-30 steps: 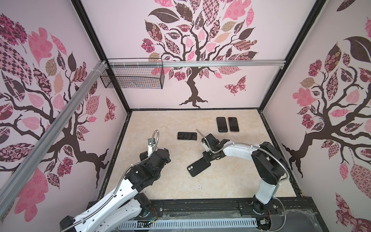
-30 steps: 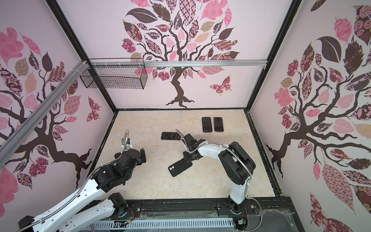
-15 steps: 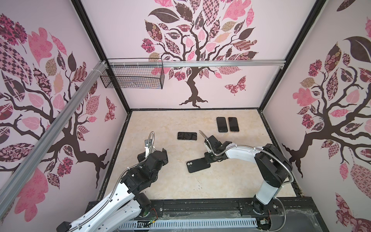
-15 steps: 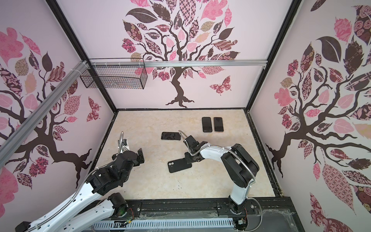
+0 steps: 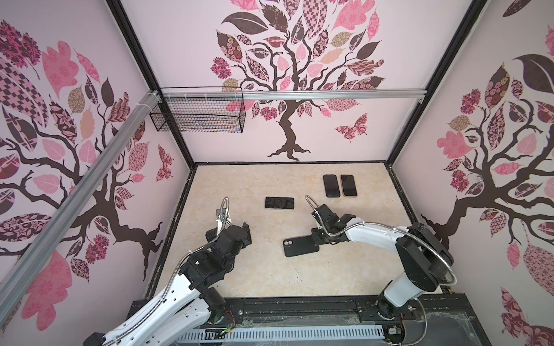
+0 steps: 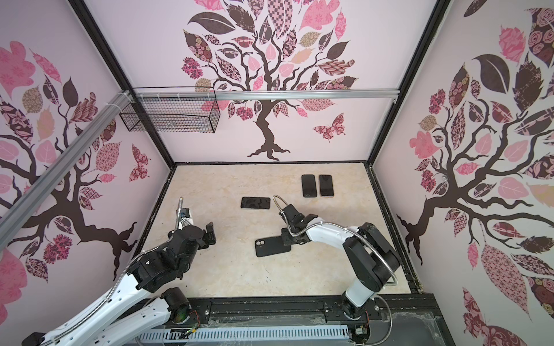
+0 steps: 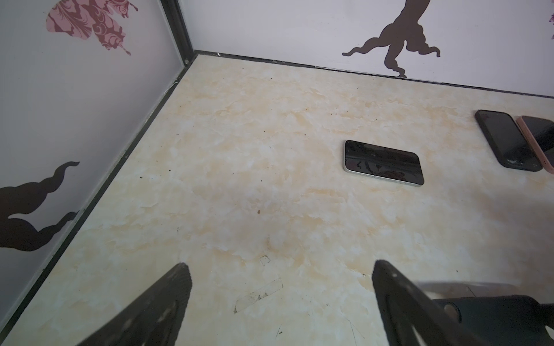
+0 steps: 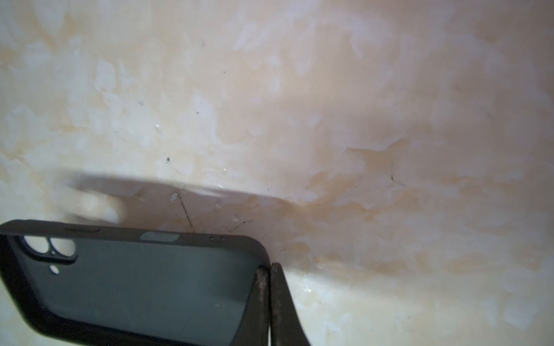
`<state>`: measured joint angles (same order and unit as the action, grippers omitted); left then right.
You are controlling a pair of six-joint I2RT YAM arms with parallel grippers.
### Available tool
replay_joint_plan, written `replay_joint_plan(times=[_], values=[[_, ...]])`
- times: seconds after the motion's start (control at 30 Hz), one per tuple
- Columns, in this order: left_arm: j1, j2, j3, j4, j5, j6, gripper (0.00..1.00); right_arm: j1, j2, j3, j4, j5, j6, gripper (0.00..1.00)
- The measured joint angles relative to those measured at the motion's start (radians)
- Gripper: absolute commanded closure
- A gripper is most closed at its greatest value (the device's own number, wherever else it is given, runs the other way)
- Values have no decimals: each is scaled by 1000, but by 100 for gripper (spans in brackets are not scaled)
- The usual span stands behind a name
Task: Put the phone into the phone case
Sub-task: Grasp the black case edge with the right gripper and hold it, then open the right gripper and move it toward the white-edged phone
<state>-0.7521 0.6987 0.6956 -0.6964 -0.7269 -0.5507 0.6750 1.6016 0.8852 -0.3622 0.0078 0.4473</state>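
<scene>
The black phone case (image 5: 300,246) (image 6: 272,246), with its camera cutout at the left end, is held just above the middle of the table. My right gripper (image 5: 314,239) (image 6: 284,239) is shut on its right-hand rim. In the right wrist view the two fingers pinch that rim (image 8: 271,268), and the case (image 8: 135,278) casts a shadow on the table. A dark phone (image 5: 279,203) (image 6: 255,202) (image 7: 383,163) lies screen up, farther back. My left gripper (image 5: 244,232) (image 6: 209,232) (image 7: 278,266) hangs open and empty over bare table, left of the case.
Two more phones (image 5: 331,185) (image 5: 349,185) lie side by side at the back right, one black and one pink-edged (image 7: 539,140). A wire basket (image 5: 198,113) hangs on the back wall's rail. Walls close in the cream table (image 5: 254,269) on three sides.
The right gripper has closed fully on the case's rim. It has turned the case from slanting to nearly level across the table. The left arm has barely shifted.
</scene>
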Motion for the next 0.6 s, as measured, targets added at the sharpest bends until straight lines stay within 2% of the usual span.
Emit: replay_joint_plan(times=[0.5,0.57,0.6], values=[[0,18,-6,0,28,-3,3,-39,-69,-122,39,1,77,95],[0,19,-6,0,31,-3,3,-42,-77,-122,42,4,80,91],[0,20,-6,0,33,-3,3,-42,-82,-122,45,4,82,85]])
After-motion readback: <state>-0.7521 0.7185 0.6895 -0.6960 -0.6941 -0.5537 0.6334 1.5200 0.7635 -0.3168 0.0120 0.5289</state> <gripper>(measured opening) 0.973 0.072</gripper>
